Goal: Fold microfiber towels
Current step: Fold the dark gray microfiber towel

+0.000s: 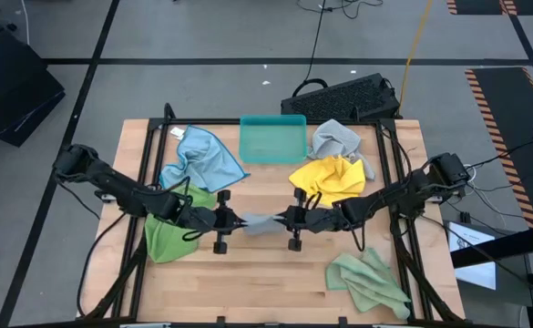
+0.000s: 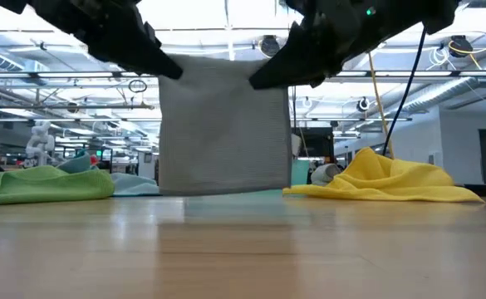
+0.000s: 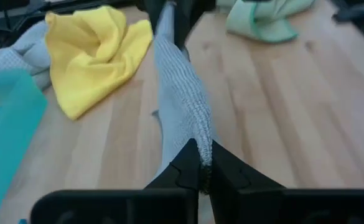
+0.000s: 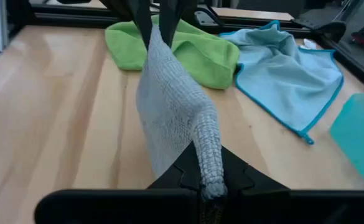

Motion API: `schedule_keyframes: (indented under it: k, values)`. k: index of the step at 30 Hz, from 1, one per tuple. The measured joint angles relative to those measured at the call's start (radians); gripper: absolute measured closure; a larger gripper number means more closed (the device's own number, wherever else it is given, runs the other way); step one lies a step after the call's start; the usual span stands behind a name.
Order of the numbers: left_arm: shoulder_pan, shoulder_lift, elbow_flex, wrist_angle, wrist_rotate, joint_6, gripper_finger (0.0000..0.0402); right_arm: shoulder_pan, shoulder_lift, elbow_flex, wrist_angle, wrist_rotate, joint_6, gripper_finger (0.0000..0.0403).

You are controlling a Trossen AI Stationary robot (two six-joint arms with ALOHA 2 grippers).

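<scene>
A grey microfiber towel [image 2: 224,124] hangs as a flat sheet over the middle of the table, stretched between my two grippers. My left gripper [image 1: 232,221] is shut on its upper left corner and my right gripper [image 1: 285,219] on its upper right corner. The two grippers face each other, slanting down. The towel's lower edge [image 2: 224,193] hangs near the tabletop; I cannot tell whether it touches. My left gripper pinches the towel's upper left corner [image 3: 201,152] between its two fingers, slanting down from the table's left. The towel hangs below, its top edge drawn straight toward the other gripper. My right gripper pinches the upper right corner [image 4: 209,171] between its two fingers, slanting down from the table's right. The cloth bunches at the fingers and hangs below them.
A bright green towel [image 1: 170,228] lies at the left and a light blue one [image 1: 202,157] behind it. A yellow towel [image 1: 328,178] and a grey towel [image 1: 336,138] lie at the far right, and a pale green one [image 1: 368,281] near right. A teal tray [image 1: 272,138] stands at the far middle.
</scene>
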Motion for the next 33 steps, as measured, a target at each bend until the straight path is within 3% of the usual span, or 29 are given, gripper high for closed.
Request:
schedule_keyframes:
  k: [7,12,22,26,33]
  values:
    - [0.104,-0.007,0.0,-0.085,-0.024,0.05,0.0394,-0.087,0.0,0.001,-0.001,0.0,-0.077,0.0392]
    - [0.155,-0.008,0.0,-0.108,-0.016,0.048,0.0387,-0.126,0.0,-0.033,0.033,-0.017,-0.037,0.0392]
    - [0.054,0.019,0.001,-0.004,0.095,0.008,0.0388,-0.05,0.0,-0.195,0.324,-0.157,0.12,0.0392]
    - [0.009,0.077,0.001,0.086,0.115,-0.016,0.0396,-0.011,0.001,-0.212,0.337,-0.158,0.169,0.0392]
    - [-0.016,0.133,0.0,0.102,0.068,-0.068,0.0389,0.042,0.051,-0.216,0.379,-0.118,0.193,0.0392]
